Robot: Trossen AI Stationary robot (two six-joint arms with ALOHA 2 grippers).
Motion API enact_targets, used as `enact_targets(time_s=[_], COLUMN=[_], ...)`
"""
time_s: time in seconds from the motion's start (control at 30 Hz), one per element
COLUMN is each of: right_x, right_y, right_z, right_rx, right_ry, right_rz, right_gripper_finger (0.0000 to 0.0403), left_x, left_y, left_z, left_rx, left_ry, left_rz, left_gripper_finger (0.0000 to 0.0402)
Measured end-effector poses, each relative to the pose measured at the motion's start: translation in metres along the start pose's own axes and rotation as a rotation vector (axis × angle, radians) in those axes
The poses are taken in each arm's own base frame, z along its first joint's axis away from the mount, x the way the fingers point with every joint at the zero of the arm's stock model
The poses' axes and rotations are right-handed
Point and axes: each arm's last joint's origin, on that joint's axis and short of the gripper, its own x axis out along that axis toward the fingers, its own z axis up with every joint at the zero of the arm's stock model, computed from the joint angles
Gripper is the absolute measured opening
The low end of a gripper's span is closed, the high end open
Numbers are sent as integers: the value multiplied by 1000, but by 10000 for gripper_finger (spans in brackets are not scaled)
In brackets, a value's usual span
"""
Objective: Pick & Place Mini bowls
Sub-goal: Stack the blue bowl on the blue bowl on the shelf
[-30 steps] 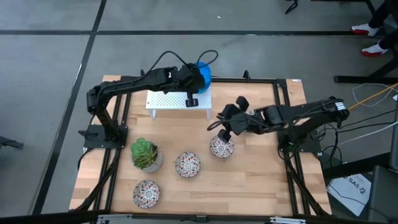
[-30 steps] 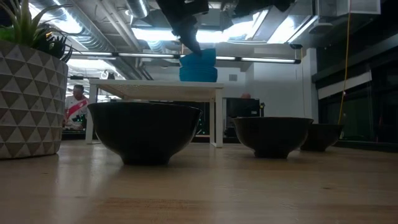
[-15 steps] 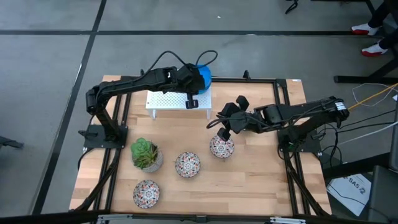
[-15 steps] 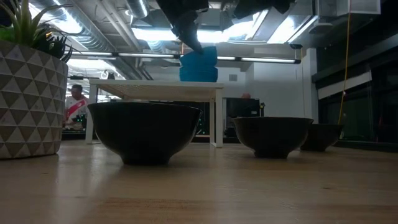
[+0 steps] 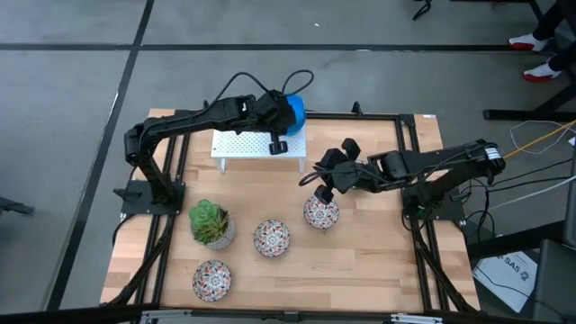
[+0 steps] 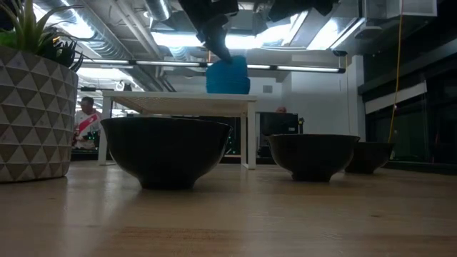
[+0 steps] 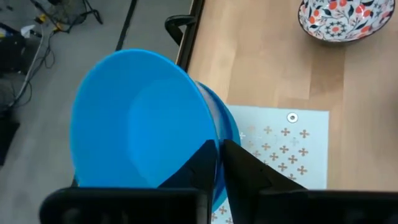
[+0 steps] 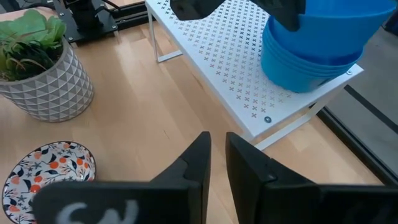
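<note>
Left pincer (image 5: 278, 144): over the white perforated shelf (image 5: 245, 147) at the far side of the table (image 5: 360, 243); fingers (image 7: 239, 165) close together astride the rim of the top blue bowl (image 7: 140, 118), one inside, one outside; whether pinching or just let go, cannot tell.
Blue bowls (image 5: 293, 107): nested in a stack on the shelf's right end, at its far corner; top one tilted in the left wrist view; stack seen as a blue block atop the shelf in the low view (image 6: 228, 75).
Right pincer (image 5: 323, 192): held above the table just beyond the rightmost patterned bowl (image 5: 320, 212), pointing toward the shelf; fingers (image 8: 196, 163) nearly pressed together with a thin gap, nothing between them.
Patterned bowls: three on the table, white with red-and-dark floral print; rightmost one near the right pincer, middle one (image 5: 271, 238) beside it toward the left, third (image 5: 211, 279) near the front left corner; all upright, apart from each other.
Low view: bowls dark in silhouette, the nearest (image 6: 166, 151) large in the middle, another (image 6: 313, 155) to its right.
Succulent (image 5: 211, 223): green plant in a white faceted pot, left of the middle patterned bowl, in front of the shelf.
Background: a person (image 6: 87, 121) in a red-and-white top far behind the table in the low view.
</note>
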Motion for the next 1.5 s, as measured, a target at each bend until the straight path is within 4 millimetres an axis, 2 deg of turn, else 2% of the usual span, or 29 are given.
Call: enact_targets(time_s=[0.73,0.87,1.13,1.5], right_x=[0,0,0,0], right_y=[0,0,0,0], right_z=[0,0,0,0], right_rx=[0,-4,-22,-24], right_ry=[0,0,0,0], right_rz=[0,0,0,0], right_gripper_finger=[52,52,52,52], left_x=[0,-1,-1,-1], left_y=[1,-1,-2,-3], left_z=[-1,0,0,-1], left_rx=[17,29,40,78], left_ry=[24,26,11,16], left_rz=[58,66,12,7], left_gripper_finger=[125,104,11,4])
